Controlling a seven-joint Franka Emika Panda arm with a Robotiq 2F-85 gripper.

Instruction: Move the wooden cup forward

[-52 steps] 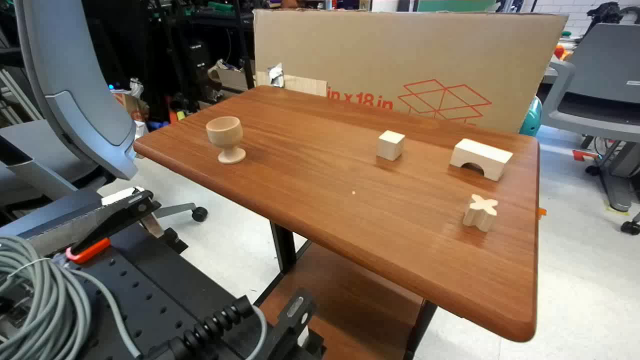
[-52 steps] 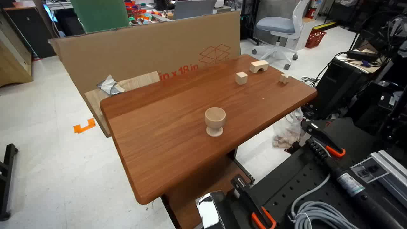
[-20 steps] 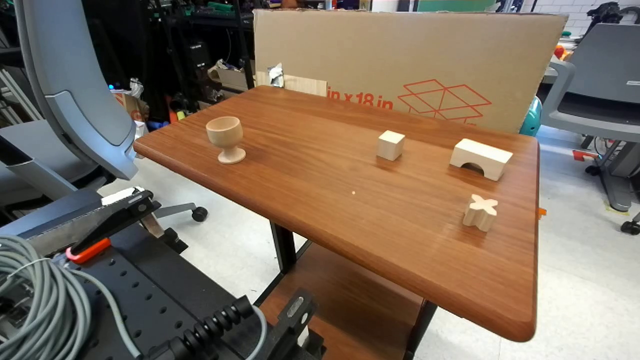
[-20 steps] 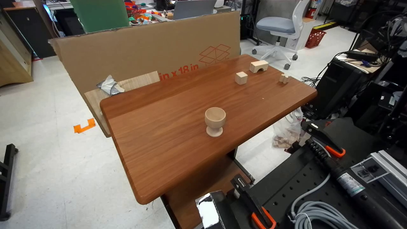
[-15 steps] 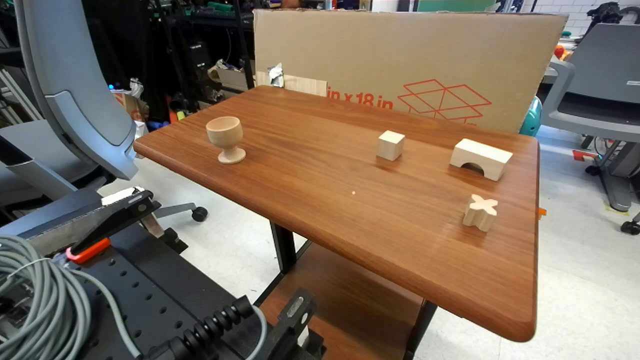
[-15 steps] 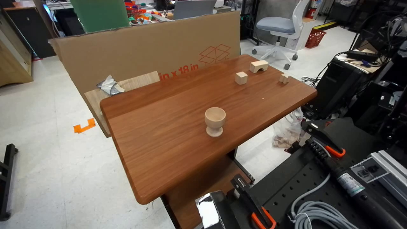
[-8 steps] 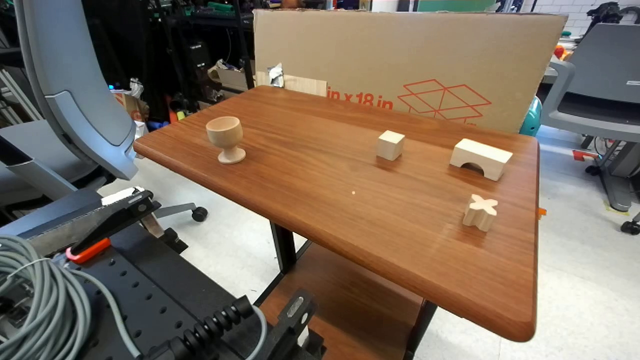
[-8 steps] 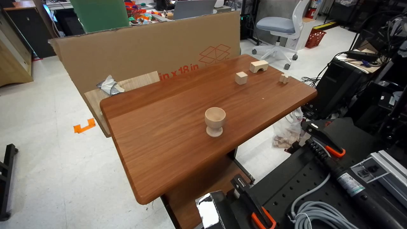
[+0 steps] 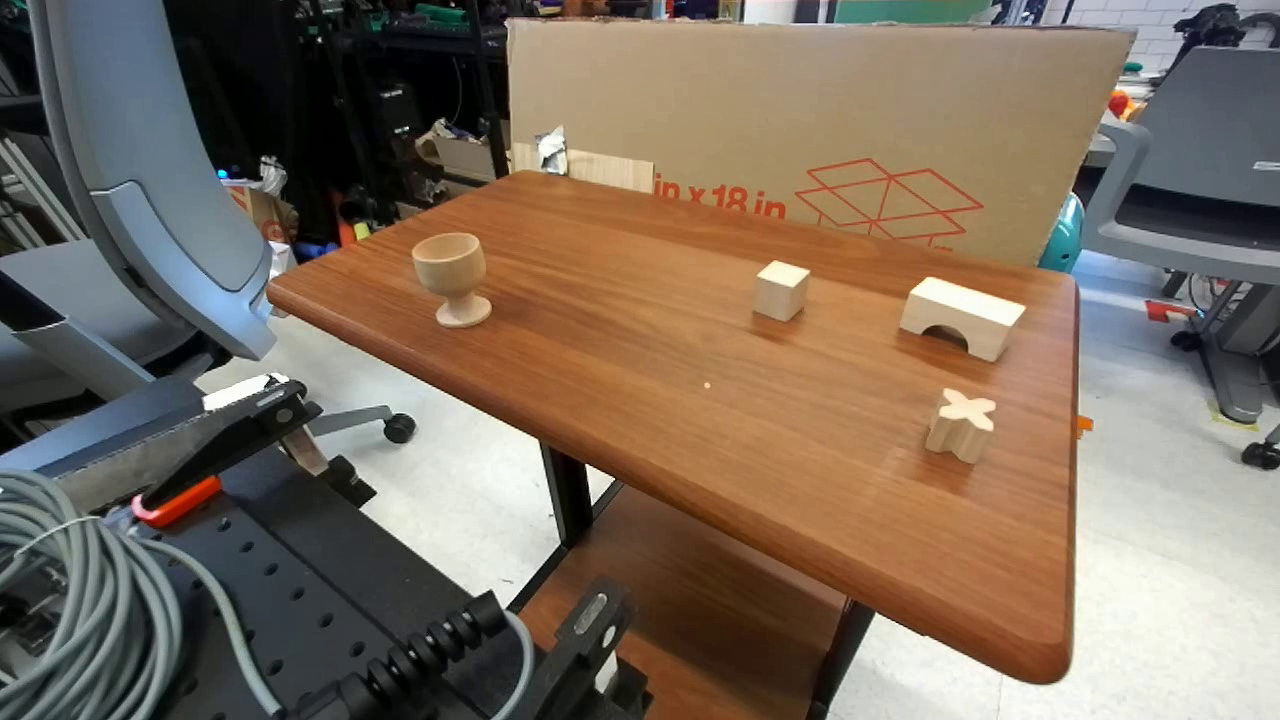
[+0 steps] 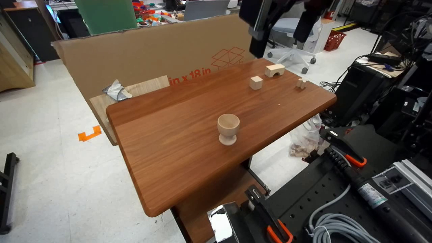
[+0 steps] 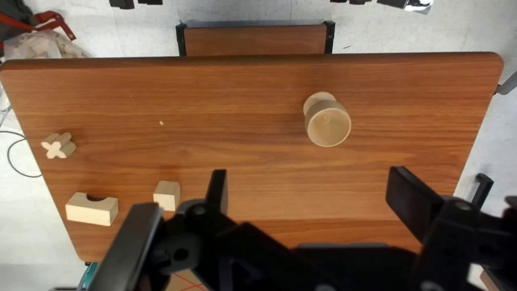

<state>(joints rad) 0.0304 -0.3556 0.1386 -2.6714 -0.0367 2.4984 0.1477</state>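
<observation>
Cube (image 9: 781, 291): one, pale wood, on the table (image 9: 620, 330). We take it as landmark for every place below.

Cup (image 9: 450, 268): one, tan, upright on its flared foot. Well apart from the cube along the table's length, and nearer the bench (image 9: 310, 565) than the cube is. Only the table touches it.

Arch (image 9: 962, 312): one, hollow side down; near the cube, on the side away from the cup.

Cross (image 9: 961, 428): one, beyond the cube on that same side, and nearer the bench than the cube.

Cardboard (image 9: 720, 100): one upright panel, behind the cube as seen from the bench.

Hand (image 11: 307, 180): one, spread wide, nothing held. In an exterior view it shows higher than the cube, touching no wooden piece; whether it hangs directly over the cube we are unable to say.

Progress, done: no grasp that we can find. An unloaded hand would suit a finished job too, but the cup's place on the bench side of the cube inclines us to enter it as not yet moved.

Progress, left, in our judgement: bring the hand to the cup, grip it, take it forward, let go. We read forward as away from the bench, towards being level with the cube; the task names no end point.
</observation>
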